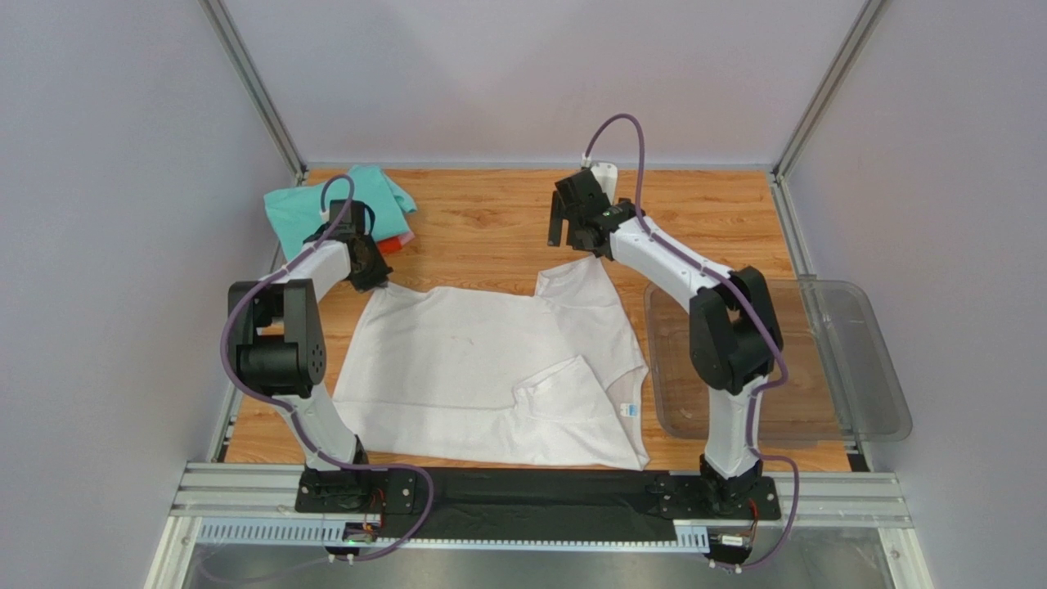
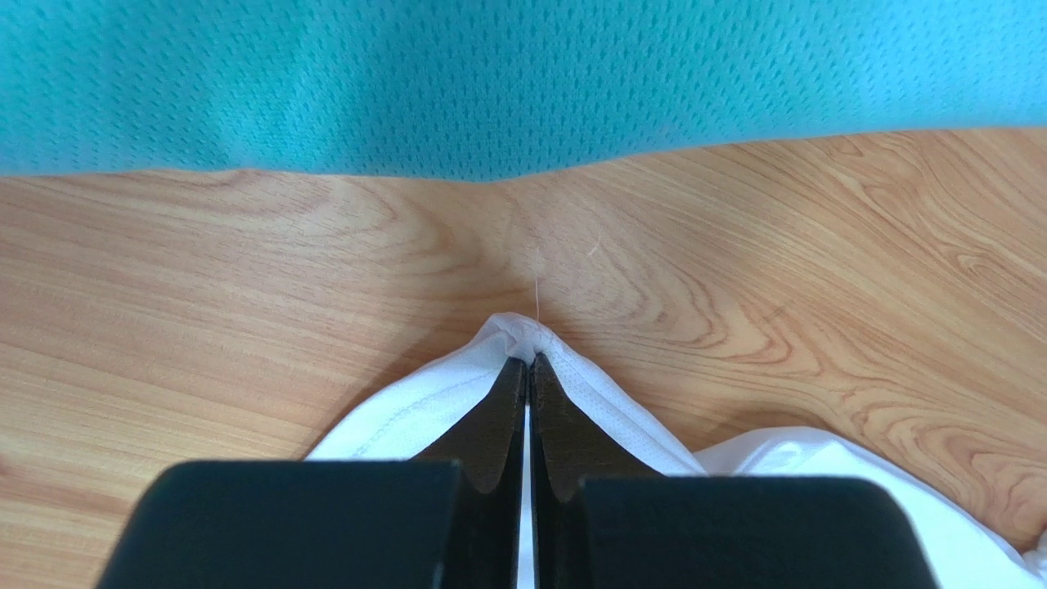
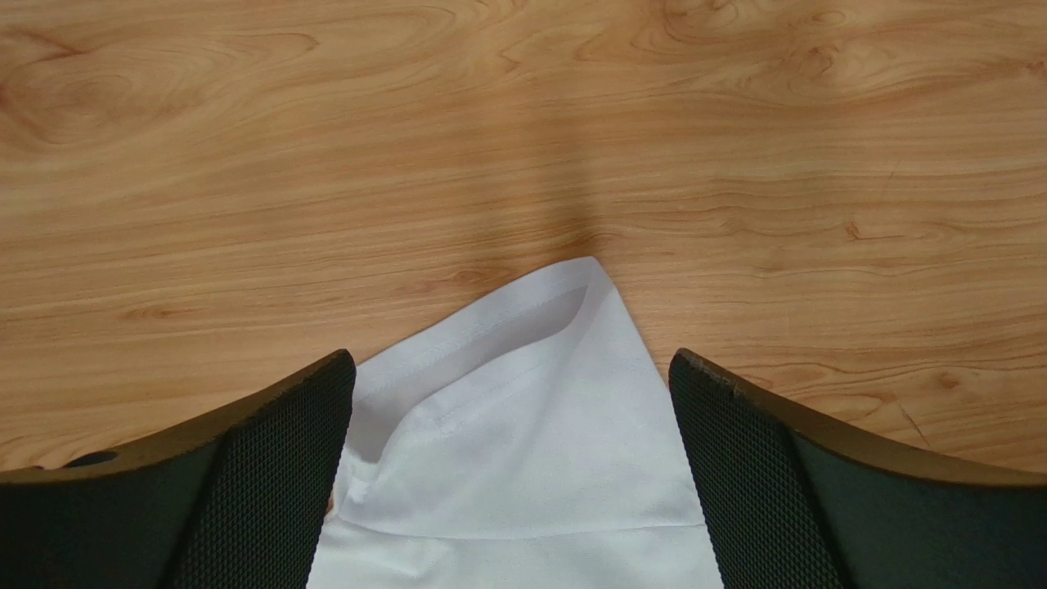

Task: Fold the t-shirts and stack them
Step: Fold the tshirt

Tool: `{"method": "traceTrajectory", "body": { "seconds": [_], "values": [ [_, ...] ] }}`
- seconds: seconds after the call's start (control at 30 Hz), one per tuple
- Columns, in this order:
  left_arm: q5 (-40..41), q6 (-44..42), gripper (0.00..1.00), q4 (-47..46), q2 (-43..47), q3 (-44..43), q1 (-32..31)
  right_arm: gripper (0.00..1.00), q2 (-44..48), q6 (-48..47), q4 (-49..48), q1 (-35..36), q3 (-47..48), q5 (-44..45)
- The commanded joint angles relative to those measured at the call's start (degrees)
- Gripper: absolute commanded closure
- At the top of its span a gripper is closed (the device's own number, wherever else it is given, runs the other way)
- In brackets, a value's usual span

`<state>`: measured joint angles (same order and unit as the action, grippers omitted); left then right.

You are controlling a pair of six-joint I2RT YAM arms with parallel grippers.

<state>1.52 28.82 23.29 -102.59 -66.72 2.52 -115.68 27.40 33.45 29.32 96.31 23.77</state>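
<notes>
White t-shirt (image 1: 492, 368) spread on wooden table (image 1: 492, 221), left gripper (image 2: 529, 363) clamped on one far corner — right gripper (image 3: 510, 363) parted wide over the other.

Bright, even, diffuse light from above. Overhead view sharp, with faint soft shadows beside both arms on the wooden table (image 1: 492, 233). Wrist views: left gripper (image 2: 530, 363) soft-edged at close range; mesh of teal t-shirt (image 2: 492, 74) crisp; white t-shirt (image 3: 529, 466) nearly washed out; dim shadow streaks on wood grain.
</notes>
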Motion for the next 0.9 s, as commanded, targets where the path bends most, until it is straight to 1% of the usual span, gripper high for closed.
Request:
{"method": "traceTrajectory", "body": {
  "seconds": [0.0,0.13,0.27,0.33,0.4,0.43,0.57,0.63,0.7,0.83,0.87],
  "values": [
    [-1.08,-0.35,1.0,-2.19,-0.16,0.01,0.73,0.01,-5.33,0.29,6.27,-2.42,8.0,-0.04],
    [-1.43,0.45,1.0,-1.93,-0.42,0.19,1.43,0.04,-13.25,2.13,9.07,-4.0,15.12,-0.04],
    [-3.36,0.98,1.0,-2.46,-0.51,0.54,2.4,0.12,-16.94,4.06,10.23,-5.15,19.17,-2.41],
    [-4.06,1.24,1.0,-2.63,-0.25,0.71,2.84,0.18,-18.26,4.33,10.14,-5.41,19.26,-2.94],
    [-4.33,1.33,1.0,-2.98,0.02,1.06,3.19,0.2,-19.14,4.86,10.4,-5.5,19.0,-2.85],
    [-4.77,1.42,1.0,-3.25,0.1,1.15,3.19,0.24,-19.41,4.95,10.41,-5.59,18.65,-2.94],
    [-5.47,1.68,1.0,-3.69,-0.07,1.42,3.28,0.29,-19.5,5.82,10.49,-5.5,15.67,-3.82],
    [-5.65,1.94,1.0,-3.69,-0.25,1.33,3.45,0.36,-19.41,6.17,10.49,-5.5,14.78,-3.99],
    [-6.17,2.29,1.0,-3.78,-0.51,1.33,3.54,0.39,-19.32,6.44,10.49,-5.42,13.82,-3.56],
    [-6.88,2.38,1.0,-3.95,-0.6,1.5,3.63,0.56,-18.88,6.44,10.76,-5.41,13.03,-3.73],
    [-7.05,2.47,1.0,-4.13,-0.6,1.42,3.63,0.59,-18.62,6.61,10.67,-5.41,12.68,-3.82]
  ]
}}
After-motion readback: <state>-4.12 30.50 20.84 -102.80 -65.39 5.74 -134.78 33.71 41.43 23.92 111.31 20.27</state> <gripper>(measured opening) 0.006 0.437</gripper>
